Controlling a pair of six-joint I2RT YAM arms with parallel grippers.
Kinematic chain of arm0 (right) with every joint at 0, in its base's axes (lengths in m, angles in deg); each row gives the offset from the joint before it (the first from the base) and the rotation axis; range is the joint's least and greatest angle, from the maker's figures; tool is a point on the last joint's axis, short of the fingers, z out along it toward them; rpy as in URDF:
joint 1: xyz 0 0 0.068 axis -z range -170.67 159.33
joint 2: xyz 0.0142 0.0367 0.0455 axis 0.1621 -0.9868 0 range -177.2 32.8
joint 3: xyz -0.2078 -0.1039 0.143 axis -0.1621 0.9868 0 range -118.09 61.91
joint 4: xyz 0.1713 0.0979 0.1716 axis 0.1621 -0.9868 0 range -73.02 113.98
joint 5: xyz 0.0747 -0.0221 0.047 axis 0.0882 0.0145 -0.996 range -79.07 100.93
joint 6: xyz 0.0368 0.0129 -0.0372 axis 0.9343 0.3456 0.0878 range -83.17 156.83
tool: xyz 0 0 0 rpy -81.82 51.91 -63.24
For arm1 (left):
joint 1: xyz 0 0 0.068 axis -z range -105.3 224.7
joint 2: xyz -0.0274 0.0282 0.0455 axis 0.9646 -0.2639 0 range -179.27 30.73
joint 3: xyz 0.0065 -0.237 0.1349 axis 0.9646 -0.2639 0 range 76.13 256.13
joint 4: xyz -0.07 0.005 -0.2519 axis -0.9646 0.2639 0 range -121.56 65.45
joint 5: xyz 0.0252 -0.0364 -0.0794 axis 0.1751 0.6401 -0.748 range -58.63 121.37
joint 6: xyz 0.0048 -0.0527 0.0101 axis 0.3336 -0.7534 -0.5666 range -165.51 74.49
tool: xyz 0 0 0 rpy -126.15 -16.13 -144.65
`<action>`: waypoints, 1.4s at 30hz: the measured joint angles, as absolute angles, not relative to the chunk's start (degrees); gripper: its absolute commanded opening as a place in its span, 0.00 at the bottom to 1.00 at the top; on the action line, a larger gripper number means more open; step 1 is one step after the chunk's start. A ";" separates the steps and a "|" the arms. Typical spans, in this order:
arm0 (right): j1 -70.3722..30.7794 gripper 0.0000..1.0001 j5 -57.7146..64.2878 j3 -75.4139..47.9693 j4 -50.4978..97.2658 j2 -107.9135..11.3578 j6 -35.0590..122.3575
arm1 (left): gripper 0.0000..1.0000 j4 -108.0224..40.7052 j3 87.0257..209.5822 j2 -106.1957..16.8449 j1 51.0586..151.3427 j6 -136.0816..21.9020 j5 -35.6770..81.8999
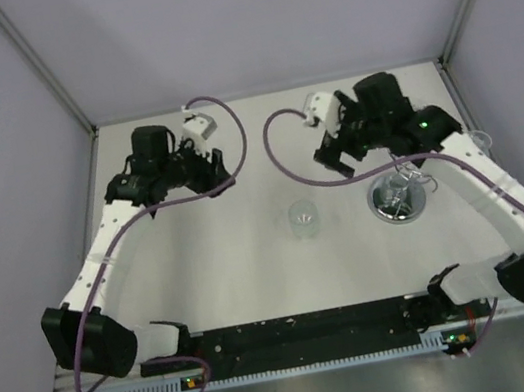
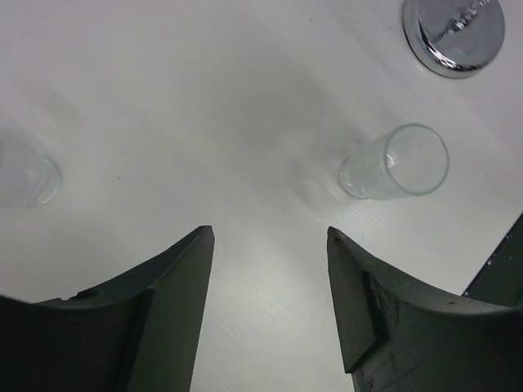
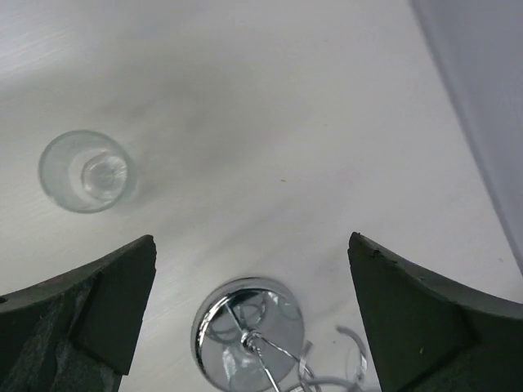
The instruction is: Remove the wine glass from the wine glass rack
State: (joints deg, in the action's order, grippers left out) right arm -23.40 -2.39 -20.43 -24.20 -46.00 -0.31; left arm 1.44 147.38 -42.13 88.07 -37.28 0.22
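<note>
At upper left, the left gripper (image 2: 270, 233) hovers over the white table (image 1: 245, 270), fingers partly spread around nothing. The wine glass (image 1: 304, 218) stands upright mid-frame, off the rack and apart from it. The right gripper (image 3: 252, 238) hangs fully spread and empty, with the chrome rack (image 1: 398, 196) just right of the glass.

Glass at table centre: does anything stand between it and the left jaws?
Nothing visible does. Only bare table lies between the left gripper and the glass; the rack stands beyond the glass, out of the path.
</note>
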 measured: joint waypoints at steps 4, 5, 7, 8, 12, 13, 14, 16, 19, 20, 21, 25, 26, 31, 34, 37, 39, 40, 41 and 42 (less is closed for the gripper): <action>-17.15 0.99 2.35 -20.39 -18.30 -37.41 7.05 | 0.56 5.88 150.02 -48.10 96.39 -33.02 0.87; -16.78 0.99 3.99 -20.35 -16.90 -35.88 8.48 | 0.53 6.66 150.33 -49.36 98.47 -31.88 1.29; -16.76 0.98 6.83 -20.17 -14.24 -33.46 10.88 | 0.49 8.00 151.03 -51.68 102.34 -29.98 2.58; -16.76 0.98 7.94 -19.82 -12.88 -32.54 11.95 | 0.46 8.50 151.49 -52.77 103.78 -29.19 2.99; -15.97 0.98 10.50 -16.89 -10.08 -29.50 14.70 | 0.46 9.68 155.27 -58.89 109.40 -26.90 4.96; -15.66 0.98 11.03 -15.95 -9.93 -28.91 15.10 | 0.46 9.70 156.19 -60.45 110.32 -26.64 5.29; -15.27 0.98 11.44 -15.21 -9.95 -28.45 15.47 | 0.46 9.70 157.06 -61.91 110.99 -26.46 5.46; -14.35 0.98 12.18 -14.18 -9.91 -28.04 15.93 | 0.46 9.68 158.50 -64.38 112.09 -26.24 5.77; -13.15 0.97 13.06 -13.29 -9.98 -27.56 16.32 | 0.46 9.61 159.62 -66.76 113.29 -26.24 6.44; -12.67 0.97 13.30 -12.96 -9.93 -27.23 16.52 | 0.46 9.63 159.84 -67.35 113.62 -26.27 6.77; -12.38 0.97 13.50 -12.81 -9.89 -27.03 16.58 | 0.45 9.66 160.03 -67.92 113.92 -26.27 6.90; -11.51 0.97 13.67 -12.48 -9.63 -26.00 17.20 | 0.43 9.68 161.58 -70.13 114.82 -26.42 7.76; -11.42 0.97 13.65 -12.06 -9.41 -25.52 17.41 | 0.42 9.59 162.22 -70.91 114.99 -26.53 7.95; -10.75 0.97 13.19 -8.87 -8.34 -23.01 17.61 | 0.34 9.63 163.75 -73.19 115.63 -27.14 8.11; -10.15 0.97 13.19 -7.08 -8.34 -22.03 17.63 | 0.27 9.81 163.90 -73.76 115.91 -27.23 8.13; -9.48 0.97 13.19 -6.34 -8.16 -21.78 17.63 | 0.22 10.12 163.92 -74.19 116.44 -27.12 8.24; -9.24 0.97 13.19 -6.31 -8.12 -21.78 17.63 | 0.10 10.09 163.97 -74.48 116.66 -26.90 8.32; -9.24 0.97 13.19 -6.31 -8.05 -21.76 17.63 | 0.07 10.12 164.01 -74.67 116.74 -26.88 8.35; -9.24 0.97 13.17 -6.31 -8.03 -21.72 17.61 | 0.00 10.03 164.21 -74.83 116.76 -26.70 8.39; -9.24 0.97 13.06 -6.31 -7.96 -21.68 17.61 | 0.00 10.05 164.34 -74.94 116.81 -26.24 8.74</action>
State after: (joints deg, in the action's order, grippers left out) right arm -9.24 13.06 -6.31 -7.96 -21.68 17.61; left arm 10.05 164.34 -74.94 116.81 -26.24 8.74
